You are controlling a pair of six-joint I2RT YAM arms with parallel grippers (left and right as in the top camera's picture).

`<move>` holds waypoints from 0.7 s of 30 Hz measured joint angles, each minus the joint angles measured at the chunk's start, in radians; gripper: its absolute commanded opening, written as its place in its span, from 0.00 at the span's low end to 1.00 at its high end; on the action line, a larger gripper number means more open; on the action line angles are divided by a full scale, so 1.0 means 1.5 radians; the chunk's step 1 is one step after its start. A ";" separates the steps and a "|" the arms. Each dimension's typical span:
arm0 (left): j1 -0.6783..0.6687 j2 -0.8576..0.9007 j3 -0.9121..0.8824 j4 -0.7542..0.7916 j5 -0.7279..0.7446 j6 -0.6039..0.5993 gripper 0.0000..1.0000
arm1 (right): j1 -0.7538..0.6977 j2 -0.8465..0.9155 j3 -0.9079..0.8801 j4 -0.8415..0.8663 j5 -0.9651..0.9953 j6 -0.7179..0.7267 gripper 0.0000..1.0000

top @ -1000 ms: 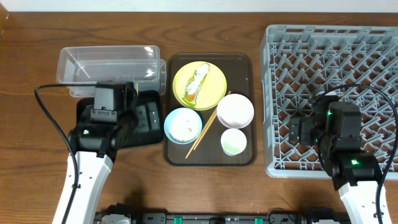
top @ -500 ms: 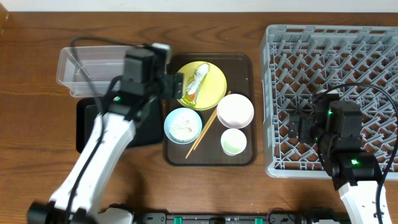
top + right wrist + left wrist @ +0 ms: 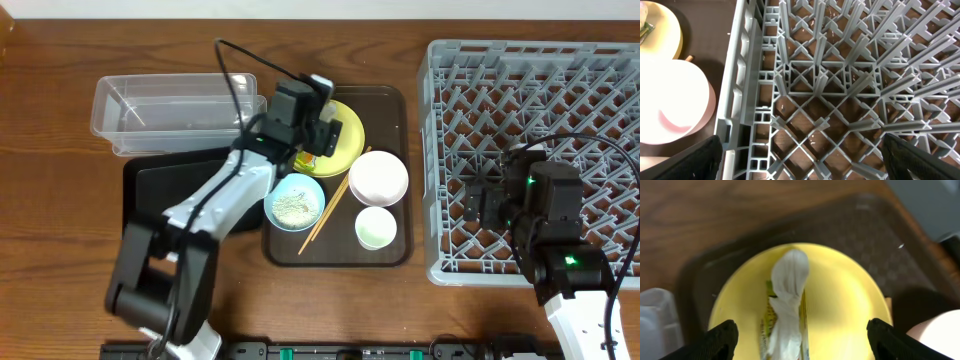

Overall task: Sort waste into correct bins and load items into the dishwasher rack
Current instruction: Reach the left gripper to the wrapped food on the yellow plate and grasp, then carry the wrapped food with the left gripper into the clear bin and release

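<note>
over the yellow plate [image 3: 840, 300] we held the left gripper [image 3: 800, 340] wide above the wrapper [image 3: 787, 295], likely to pinch it; right gripper [image 3: 800, 155] hung wide over the rack [image 3: 840, 75].

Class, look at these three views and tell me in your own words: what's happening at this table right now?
The left gripper hangs open over the crumpled wrapper on the yellow plate, fingers either side of it, not yet gripping. The right gripper hovers open above the dishwasher rack; no dishes show in it. The blue bowl with rice, white bowl, green cup and chopsticks sit on the brown tray.
</note>
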 measured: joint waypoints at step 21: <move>0.000 0.112 0.000 0.014 -0.007 0.001 0.20 | 0.000 0.000 0.000 -0.002 0.000 0.000 0.99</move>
